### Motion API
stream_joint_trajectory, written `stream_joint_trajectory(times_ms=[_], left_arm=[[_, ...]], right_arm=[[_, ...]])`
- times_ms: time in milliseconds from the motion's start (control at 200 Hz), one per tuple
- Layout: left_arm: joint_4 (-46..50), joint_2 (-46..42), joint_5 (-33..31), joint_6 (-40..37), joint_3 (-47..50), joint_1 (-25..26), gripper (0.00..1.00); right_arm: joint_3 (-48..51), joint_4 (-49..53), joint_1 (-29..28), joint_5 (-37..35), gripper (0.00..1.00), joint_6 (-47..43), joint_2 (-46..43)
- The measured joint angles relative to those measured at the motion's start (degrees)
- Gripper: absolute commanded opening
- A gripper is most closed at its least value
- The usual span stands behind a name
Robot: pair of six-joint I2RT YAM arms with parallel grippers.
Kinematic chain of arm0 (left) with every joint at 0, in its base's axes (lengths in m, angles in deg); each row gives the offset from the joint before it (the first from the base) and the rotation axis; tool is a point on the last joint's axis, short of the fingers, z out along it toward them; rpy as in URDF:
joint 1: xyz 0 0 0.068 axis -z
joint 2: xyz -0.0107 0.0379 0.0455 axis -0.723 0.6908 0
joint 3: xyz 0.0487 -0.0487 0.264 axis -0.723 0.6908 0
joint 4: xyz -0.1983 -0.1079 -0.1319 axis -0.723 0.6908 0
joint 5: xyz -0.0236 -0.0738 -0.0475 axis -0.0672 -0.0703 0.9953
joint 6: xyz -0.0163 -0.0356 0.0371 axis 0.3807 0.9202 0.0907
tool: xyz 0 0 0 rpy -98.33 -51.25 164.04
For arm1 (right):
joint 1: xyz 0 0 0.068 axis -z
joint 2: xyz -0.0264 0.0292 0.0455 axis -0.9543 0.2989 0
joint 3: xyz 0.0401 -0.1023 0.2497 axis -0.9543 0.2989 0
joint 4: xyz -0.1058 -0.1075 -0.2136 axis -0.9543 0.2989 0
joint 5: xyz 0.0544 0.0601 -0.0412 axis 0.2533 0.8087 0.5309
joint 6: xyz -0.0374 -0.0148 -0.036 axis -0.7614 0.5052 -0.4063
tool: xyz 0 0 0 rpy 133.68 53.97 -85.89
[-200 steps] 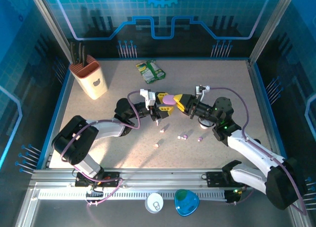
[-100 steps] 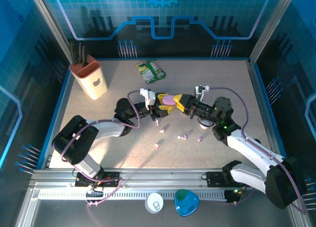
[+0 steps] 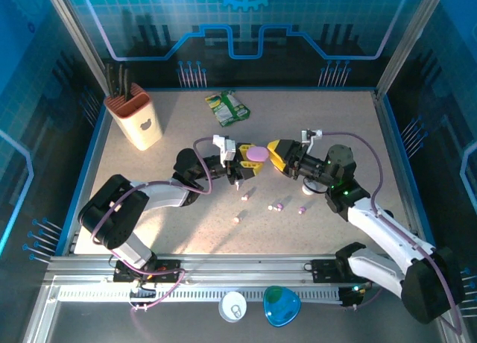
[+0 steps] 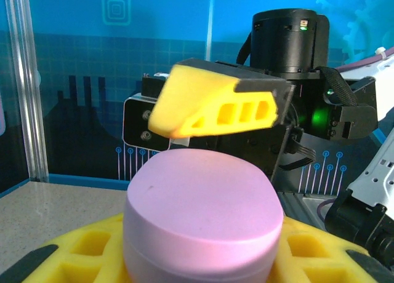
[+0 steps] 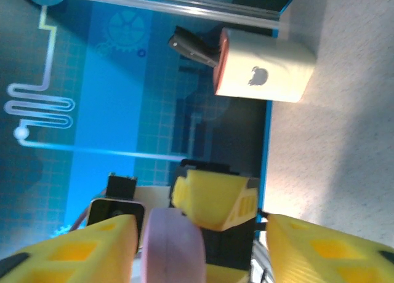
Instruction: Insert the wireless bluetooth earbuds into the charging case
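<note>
Nearest the arm bases, on the metal rail below the table edge, sit a white round piece and a teal rounded piece, side by side. Just beyond them, on the speckled table, a few tiny earbuds lie loose in a scattered row, two purple and the others paler, all well apart from any case. Above and behind them the two arms meet mid-table. The left gripper is clamped on the pale purple charging case, which its wrist camera shows seated between the yellow foam pads with the lid down. The right gripper faces it with its jaws spread wide; one yellow finger hangs just over the case lid, blocking the view behind, and whether it touches cannot be told. From the right wrist, the case stands between that gripper's own fingers. Farther back lie a green packet and, at the far left, a cream holder with dark handles sticking out.
</note>
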Motion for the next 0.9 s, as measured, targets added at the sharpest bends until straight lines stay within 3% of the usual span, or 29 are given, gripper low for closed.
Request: stream_joint_trajectory(times_ms=[205,465,655,900], left_arm=[[-0.3,0.2,0.0,-0.7,0.6,0.0,0.39],[-0.4,0.3,-0.3,-3.5,4.3,0.0,0.37],[-0.4,0.3,-0.6,-3.5,5.4,-0.4,0.36],[-0.4,0.3,-0.9,-2.0,6.6,-1.0,0.37]], right_arm=[[-3.1,13.9,2.7,-3.7,0.77,-13.2,-3.2],[-11.8,31.4,2.4,-7.4,0.78,-38.4,-3.5],[-14.6,38.2,-6.8,-14.9,0.84,-56.8,-2.4],[-14.7,39.4,-14.2,-20.0,0.89,-70.8,-0.3]])
